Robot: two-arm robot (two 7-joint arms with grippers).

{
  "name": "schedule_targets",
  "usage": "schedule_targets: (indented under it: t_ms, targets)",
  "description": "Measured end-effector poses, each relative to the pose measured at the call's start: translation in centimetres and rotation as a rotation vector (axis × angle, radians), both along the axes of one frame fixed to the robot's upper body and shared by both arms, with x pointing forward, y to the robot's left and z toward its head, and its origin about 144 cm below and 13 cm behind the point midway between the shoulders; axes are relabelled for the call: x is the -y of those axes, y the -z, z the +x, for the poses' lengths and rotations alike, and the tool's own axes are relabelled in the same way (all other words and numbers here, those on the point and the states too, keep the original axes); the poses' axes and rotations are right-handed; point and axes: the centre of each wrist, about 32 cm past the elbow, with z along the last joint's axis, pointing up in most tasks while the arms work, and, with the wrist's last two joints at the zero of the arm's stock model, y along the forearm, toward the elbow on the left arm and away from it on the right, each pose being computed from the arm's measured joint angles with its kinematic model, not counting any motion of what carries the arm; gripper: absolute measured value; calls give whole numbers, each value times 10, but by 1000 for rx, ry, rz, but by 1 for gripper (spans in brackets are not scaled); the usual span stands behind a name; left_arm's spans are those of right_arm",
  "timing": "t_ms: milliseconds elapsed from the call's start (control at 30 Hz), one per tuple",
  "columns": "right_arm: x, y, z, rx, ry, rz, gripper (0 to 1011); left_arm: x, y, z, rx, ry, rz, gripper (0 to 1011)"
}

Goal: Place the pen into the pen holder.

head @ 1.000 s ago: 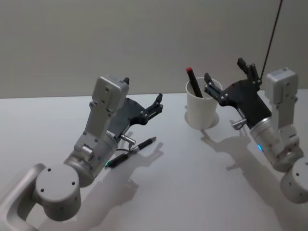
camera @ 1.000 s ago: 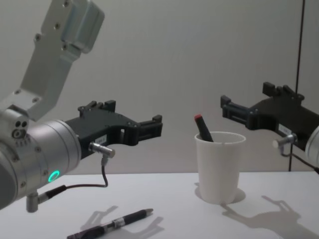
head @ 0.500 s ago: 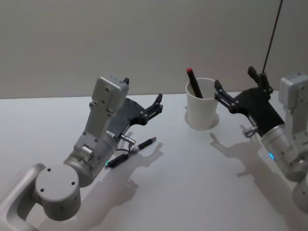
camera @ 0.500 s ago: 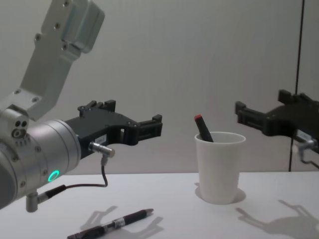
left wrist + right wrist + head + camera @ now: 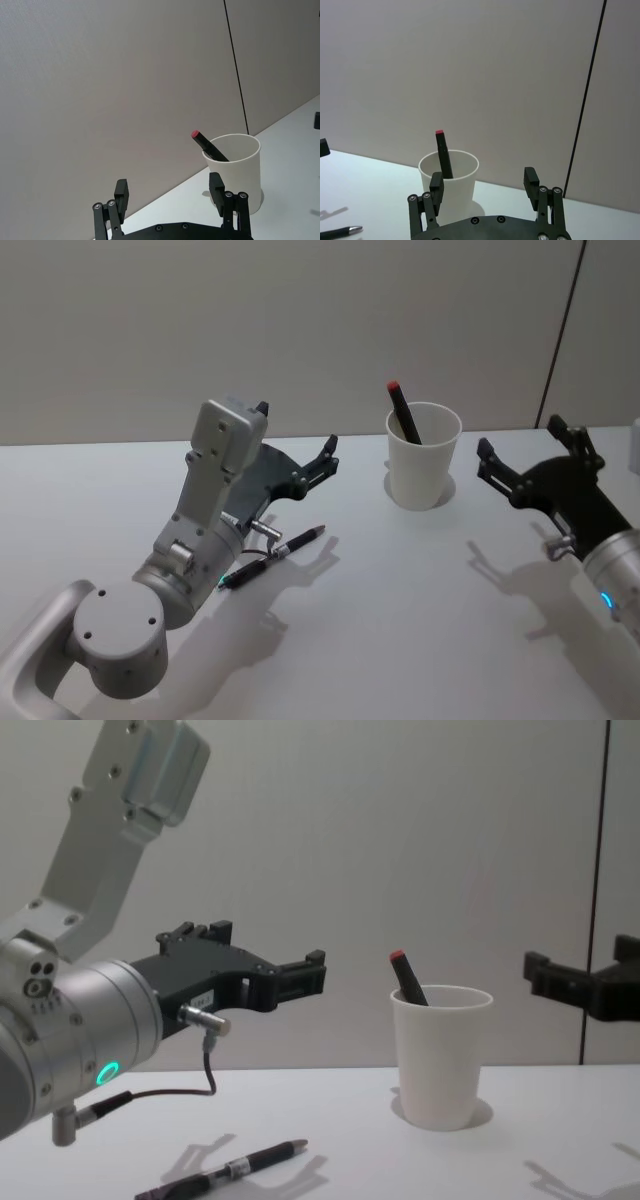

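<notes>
Head view showed a slim black pen (image 5: 275,556) below your released left claw (image 5: 296,430); released right claw (image 5: 520,438) beside the white paper cup (image 5: 423,478).

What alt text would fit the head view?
A red-capped pen leans in a white cup on a table; a second pen lies flat below the left gripper. Both grippers hover open and empty, the right gripper just right of the cup.

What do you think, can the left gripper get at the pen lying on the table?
Probably yes. The left gripper hangs open over the pen, nothing lies on or beside it, and the right gripper is off beyond the pen holder.
</notes>
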Motion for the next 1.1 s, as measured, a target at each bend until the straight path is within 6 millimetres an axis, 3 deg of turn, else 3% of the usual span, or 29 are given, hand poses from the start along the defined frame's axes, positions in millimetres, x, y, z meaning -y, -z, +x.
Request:
schedule_targets:
  t_ms: [367, 1100]
  targets:
    - [7, -7, -20, -68, -1, 16, 1002, 0, 0, 0, 0, 0, 0, 1001]
    - [8, -7, -22, -73, -2, 17, 1002, -2, -1, 0, -17, 13, -6, 1001]
